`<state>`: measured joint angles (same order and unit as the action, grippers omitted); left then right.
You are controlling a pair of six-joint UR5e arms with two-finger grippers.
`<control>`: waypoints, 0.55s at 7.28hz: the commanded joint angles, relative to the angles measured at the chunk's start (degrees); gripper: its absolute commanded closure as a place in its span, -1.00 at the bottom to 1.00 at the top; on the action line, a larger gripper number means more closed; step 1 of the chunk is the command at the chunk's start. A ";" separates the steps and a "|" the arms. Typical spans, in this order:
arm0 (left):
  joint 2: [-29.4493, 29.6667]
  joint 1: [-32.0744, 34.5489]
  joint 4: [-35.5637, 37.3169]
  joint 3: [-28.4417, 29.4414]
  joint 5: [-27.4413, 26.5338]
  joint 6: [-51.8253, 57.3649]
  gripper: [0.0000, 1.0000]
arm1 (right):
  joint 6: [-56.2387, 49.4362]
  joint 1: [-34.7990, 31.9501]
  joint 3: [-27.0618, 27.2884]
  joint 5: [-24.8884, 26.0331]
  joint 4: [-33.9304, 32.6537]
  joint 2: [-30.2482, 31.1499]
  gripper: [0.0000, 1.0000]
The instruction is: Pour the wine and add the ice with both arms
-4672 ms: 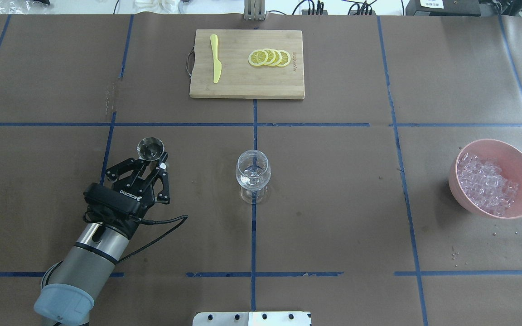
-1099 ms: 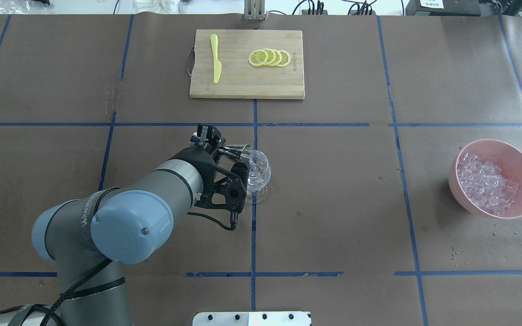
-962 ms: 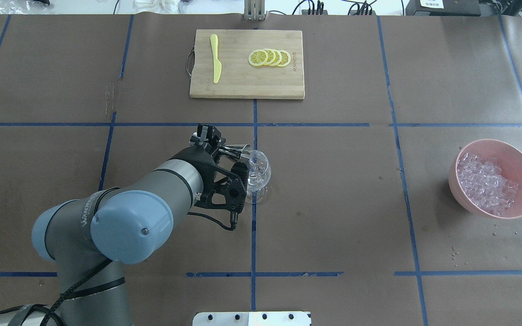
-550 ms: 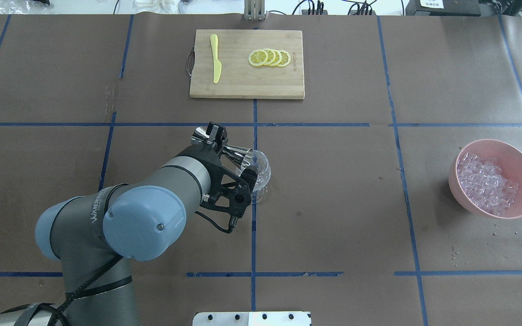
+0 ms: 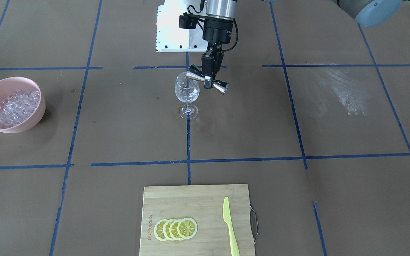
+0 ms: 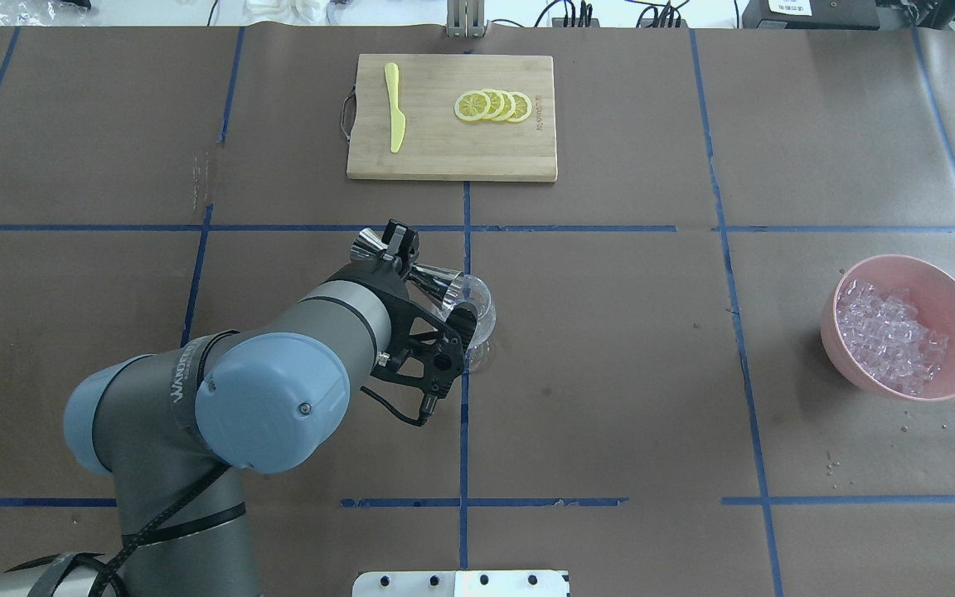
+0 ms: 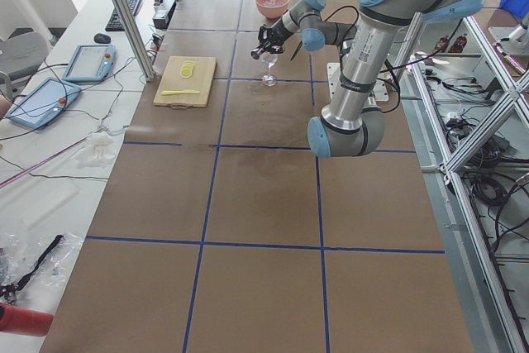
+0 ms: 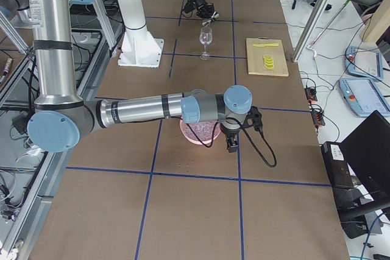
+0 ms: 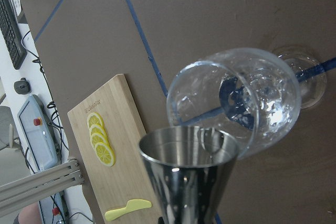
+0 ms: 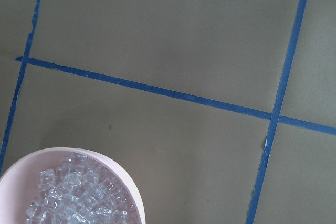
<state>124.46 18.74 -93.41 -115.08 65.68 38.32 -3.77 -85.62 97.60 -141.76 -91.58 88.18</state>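
Left gripper (image 5: 209,79): jaws clenched on the waist of a steel jigger (image 5: 220,86), at the end of the left arm (image 6: 312,332).
Jigger: tipped on its side, one cone's mouth at the rim of the wine glass (image 5: 187,91), the other cone pointing away. From the left wrist camera the near cone's mouth overlaps the glass's rim.
Wine glass: upright on the desk (image 6: 610,373), its foot on a blue tape line at mid-desk.
Ice (image 5: 14,105): heaped in a pink bowl (image 5: 38,113) far toward the robot's right, well apart from the glass. Droplets or chips are scattered on the desk just beside the bowl.
Right gripper (image 8: 231,145): hangs at the bowl's near rim in the right-side view; whether its jaws are released or clenched cannot be told.
Cutting board (image 6: 444,157): wooden, on the far side from the robot, carrying overlapping lemon slices (image 6: 494,106) and a yellow knife (image 6: 395,108).
Writing: a burned-in mark runs along the board's edge next to the slices, too small to read. White lettering runs along the left arm's grey link, too skewed to read.
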 commanded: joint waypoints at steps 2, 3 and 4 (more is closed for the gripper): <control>-1.58 2.60 -7.54 -0.05 0.15 -13.07 1.00 | 0.16 0.01 -0.13 -0.45 0.00 0.06 -1.00; -2.46 3.40 -8.97 -0.05 -0.03 -17.01 1.00 | 0.08 0.01 -0.05 -0.45 0.09 0.06 -1.00; -6.12 3.59 -12.81 -0.66 -0.29 -25.75 1.00 | 0.07 0.01 -0.05 -0.36 0.09 0.06 -1.00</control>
<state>121.60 21.69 -102.24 -115.29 65.65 21.19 -3.66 -85.61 97.53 -142.17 -91.53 88.24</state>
